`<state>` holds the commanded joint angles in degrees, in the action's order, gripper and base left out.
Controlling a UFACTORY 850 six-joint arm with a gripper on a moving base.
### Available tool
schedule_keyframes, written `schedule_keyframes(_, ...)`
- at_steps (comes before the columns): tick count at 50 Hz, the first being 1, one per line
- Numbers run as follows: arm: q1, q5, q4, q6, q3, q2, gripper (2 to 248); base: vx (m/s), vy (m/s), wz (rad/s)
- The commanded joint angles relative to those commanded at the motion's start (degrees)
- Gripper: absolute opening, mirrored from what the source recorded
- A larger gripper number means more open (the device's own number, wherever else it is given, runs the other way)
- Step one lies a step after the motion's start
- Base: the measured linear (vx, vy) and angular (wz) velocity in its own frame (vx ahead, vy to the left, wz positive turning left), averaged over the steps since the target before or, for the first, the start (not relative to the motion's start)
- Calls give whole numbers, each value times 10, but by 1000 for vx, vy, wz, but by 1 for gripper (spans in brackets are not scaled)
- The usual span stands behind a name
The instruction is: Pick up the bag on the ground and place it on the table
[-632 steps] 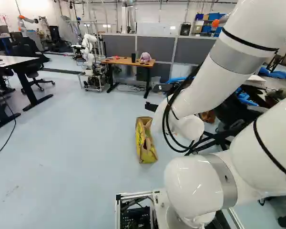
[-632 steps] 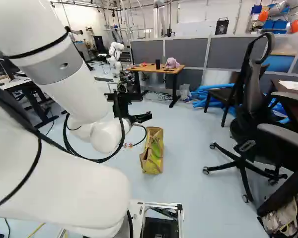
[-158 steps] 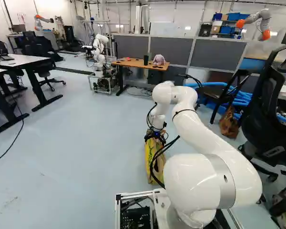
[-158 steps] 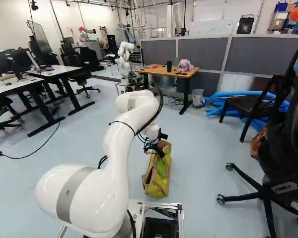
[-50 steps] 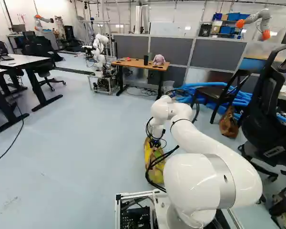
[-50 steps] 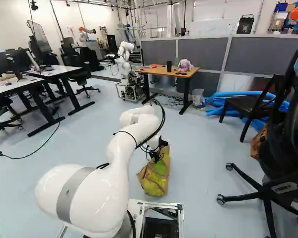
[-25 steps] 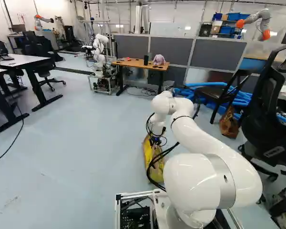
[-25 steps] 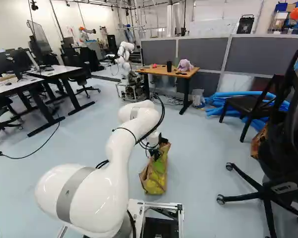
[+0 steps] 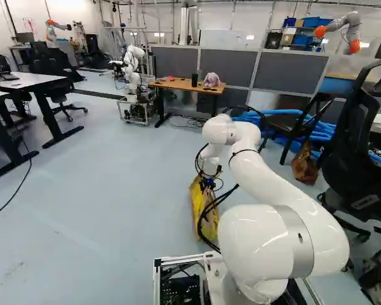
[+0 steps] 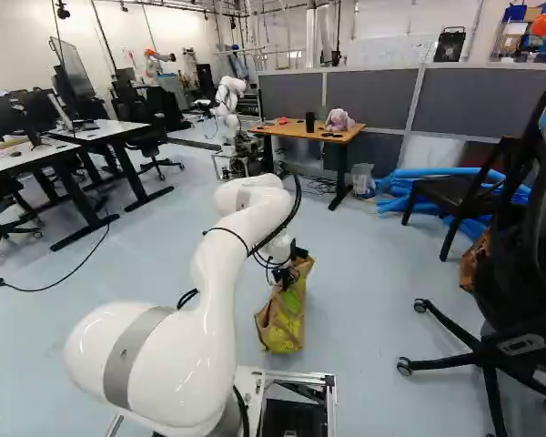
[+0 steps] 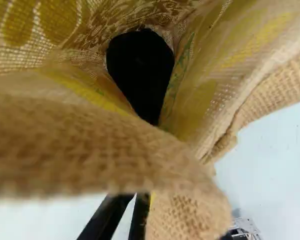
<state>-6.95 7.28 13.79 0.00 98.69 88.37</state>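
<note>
In the right base view my gripper point(image 10: 287, 275) is at the top of the brown and yellow woven bag point(image 10: 282, 319); the left base view has the gripper point(image 9: 207, 183) over the same bag point(image 9: 203, 206). The bag hangs drawn out and upright below it; whether its bottom touches the floor I cannot tell. Close up in the wrist view, the gripper point(image 11: 133, 198) is shut on the bag's burlap edge point(image 11: 90, 145), which partly covers the fingers. A dark hollow shows within the folds. The wooden-topped table point(image 10: 346, 135) stands farther ahead.
A black cup point(image 10: 309, 120) and a pink plush toy point(image 10: 338, 119) are on that table. Another robot point(image 9: 132, 70) stands beside it. Blue tubes point(image 10: 409, 187), a dark chair and an office chair point(image 10: 491, 337) are to the right, white desks point(image 9: 25, 82) to the left.
My gripper has risen slightly over the last second, and the bag has gone up with it, stretching taller and narrower. The fingers have closed on its edge. The base has not moved over that second.
</note>
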Motion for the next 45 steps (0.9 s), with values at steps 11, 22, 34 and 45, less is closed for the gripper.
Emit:
schedule_keyframes(11,0,0,0,0,-23,-24,22,0,0,0)
schedule_keyframes(22,0,0,0,0,-45,-48,22,0,0,0)
schedule_keyframes(34,0,0,0,0,-69,-73,22,0,0,0)
schedule_keyframes(45,0,0,-4,0,-89,-97,22,0,0,0)
